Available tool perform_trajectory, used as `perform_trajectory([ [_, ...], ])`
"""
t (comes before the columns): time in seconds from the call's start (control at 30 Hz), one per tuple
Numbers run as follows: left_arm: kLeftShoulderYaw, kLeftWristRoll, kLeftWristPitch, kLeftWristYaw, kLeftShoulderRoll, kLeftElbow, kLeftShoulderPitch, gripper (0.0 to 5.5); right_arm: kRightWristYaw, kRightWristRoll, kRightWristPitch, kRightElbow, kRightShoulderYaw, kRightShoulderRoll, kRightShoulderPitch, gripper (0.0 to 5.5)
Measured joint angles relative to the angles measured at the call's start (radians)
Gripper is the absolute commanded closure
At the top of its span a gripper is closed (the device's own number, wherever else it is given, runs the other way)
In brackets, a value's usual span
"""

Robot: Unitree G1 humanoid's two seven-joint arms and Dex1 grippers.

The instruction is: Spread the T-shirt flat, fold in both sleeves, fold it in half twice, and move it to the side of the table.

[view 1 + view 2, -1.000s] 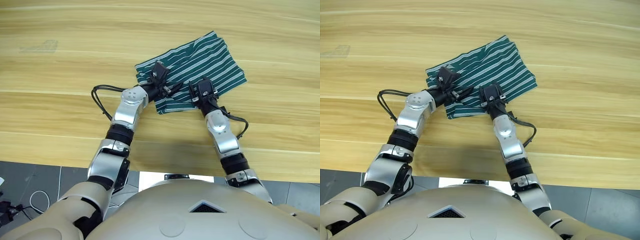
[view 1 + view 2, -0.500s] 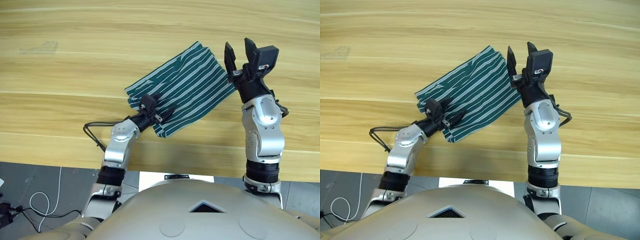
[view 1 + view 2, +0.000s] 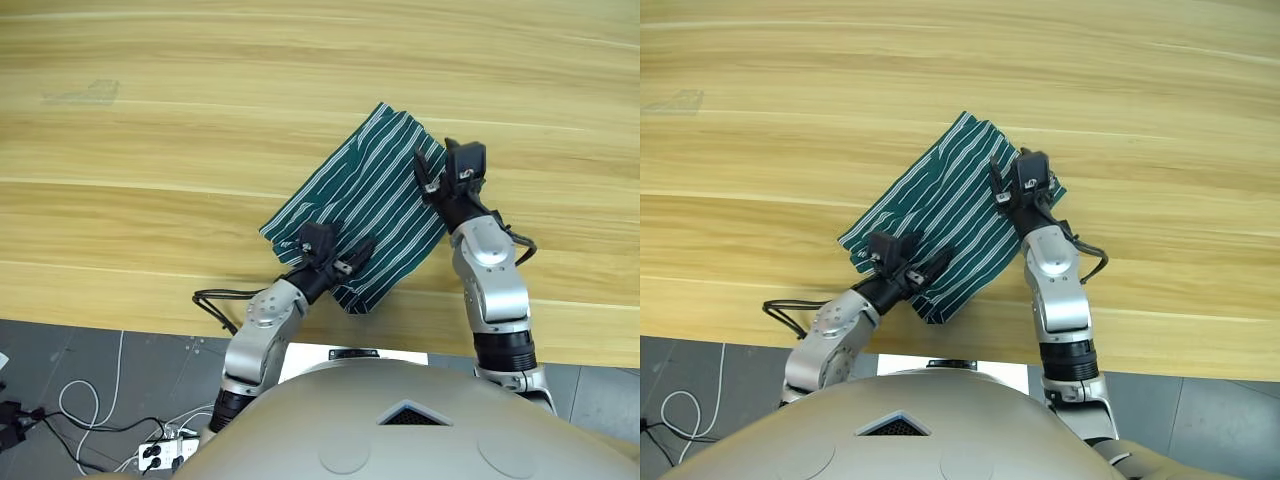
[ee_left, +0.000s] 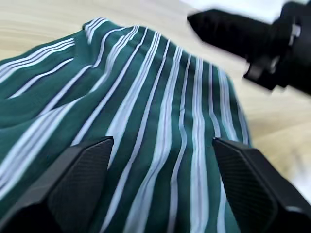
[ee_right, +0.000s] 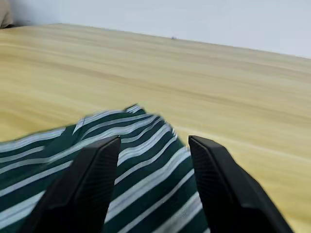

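Beneath released left pincer [image 3: 347, 254]: near corner of folded T-shirt [image 3: 375, 195]; beneath released right pincer [image 3: 437, 166]: its right edge.

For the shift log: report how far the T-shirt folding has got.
Done: the T-shirt lies as a compact folded rectangle, so the sleeve folds and halvings look finished. In hand: the left gripper and right gripper, both open, sit over opposite corners, gripping nothing. Left: placing it at the table side; it lies slanted near the front edge.
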Motion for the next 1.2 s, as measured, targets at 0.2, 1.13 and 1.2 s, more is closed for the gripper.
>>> perform_trajectory([
  [0.2, -0.039, 0.025, -0.17, -0.041, 0.054, -0.213, -0.025, 1.72, 0.065, -0.034, -0.042, -0.095, -0.125, -0.196, 0.133, 2.91],
  [1.13, 0.205, 0.164, -0.161, 0.049, 0.227, 0.241, -0.154, 1.72, 0.206, -0.191, -0.186, 0.237, 0.045, -0.307, -0.058, 2.91],
  [1.2, 0.195, 0.163, -0.157, 0.048, 0.235, 0.166, -0.074, 1.72, 0.197, -0.203, -0.176, 0.277, 0.064, -0.282, -0.111, 2.91],
])
